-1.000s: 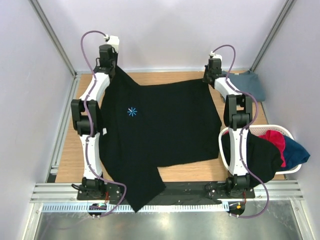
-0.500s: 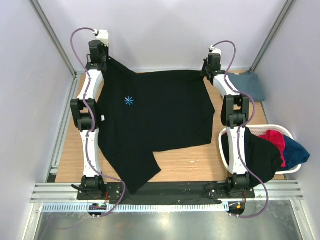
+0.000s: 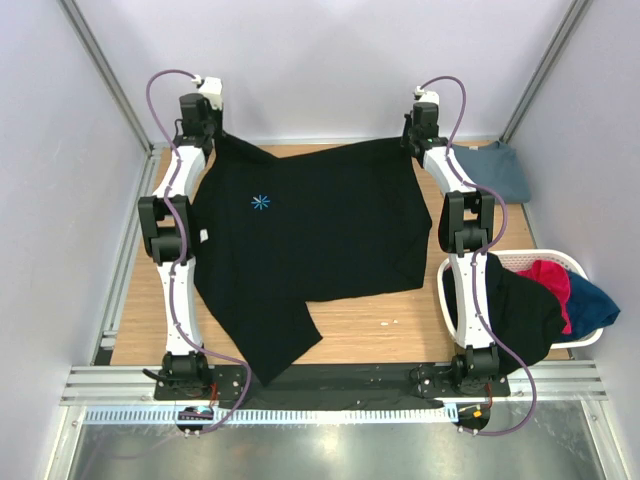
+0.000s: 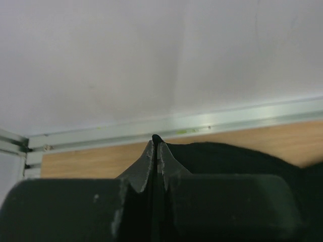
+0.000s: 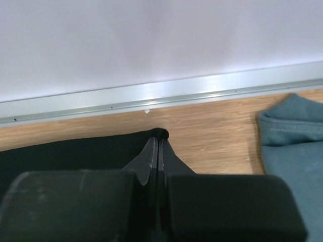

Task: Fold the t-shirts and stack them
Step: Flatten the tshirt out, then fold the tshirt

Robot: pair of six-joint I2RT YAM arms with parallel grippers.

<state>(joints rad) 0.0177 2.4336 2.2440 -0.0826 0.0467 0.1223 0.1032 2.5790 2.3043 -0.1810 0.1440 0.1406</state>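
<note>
A large black t-shirt [image 3: 310,240] with a light-blue starburst mark [image 3: 261,203] lies spread over the wooden table, one sleeve hanging over the near edge. My left gripper [image 3: 212,137] is shut on its far left corner, seen in the left wrist view [image 4: 156,143]. My right gripper [image 3: 411,140] is shut on its far right corner, seen in the right wrist view [image 5: 159,140]. Both are stretched to the back of the table. A slate-blue shirt [image 3: 497,170] lies at the far right and also shows in the right wrist view [image 5: 298,146].
A white basket [image 3: 555,261] at the right holds a black shirt [image 3: 515,310], a magenta-red one [image 3: 548,280] and a blue one [image 3: 592,305]. A metal rail [image 5: 161,96] and the back wall close the far edge.
Both grippers have pulled the black shirt toward the back of the table. Its near hem has slid away from the front edge and the cloth lies flatter.
</note>
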